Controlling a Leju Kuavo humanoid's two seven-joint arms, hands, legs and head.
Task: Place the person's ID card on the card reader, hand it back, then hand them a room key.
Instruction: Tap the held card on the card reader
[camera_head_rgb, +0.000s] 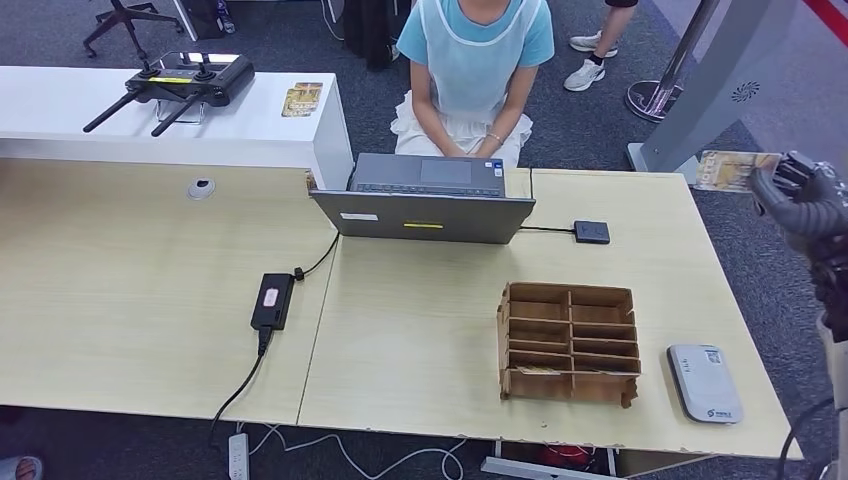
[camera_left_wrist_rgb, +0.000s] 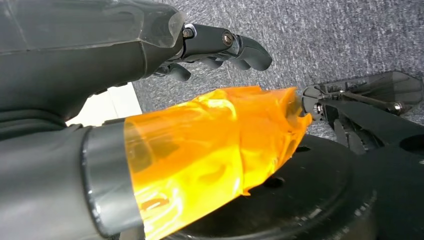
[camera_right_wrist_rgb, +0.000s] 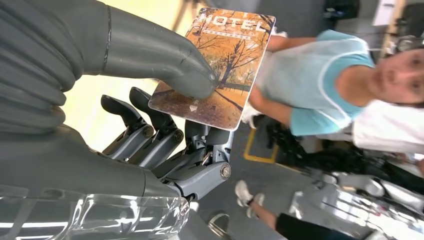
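Grey open laptop at light wooden desk's far edge — brown cardboard compartment organizer nearer, black power adapter to its left, black twin-antenna controller on white counter.

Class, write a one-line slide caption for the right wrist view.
Right hand pinches a HOTEL key card, with a seated person behind it.

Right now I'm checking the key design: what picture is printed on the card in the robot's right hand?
Orange autumn trees under the word HOTEL on the card, clearest in the right wrist view.
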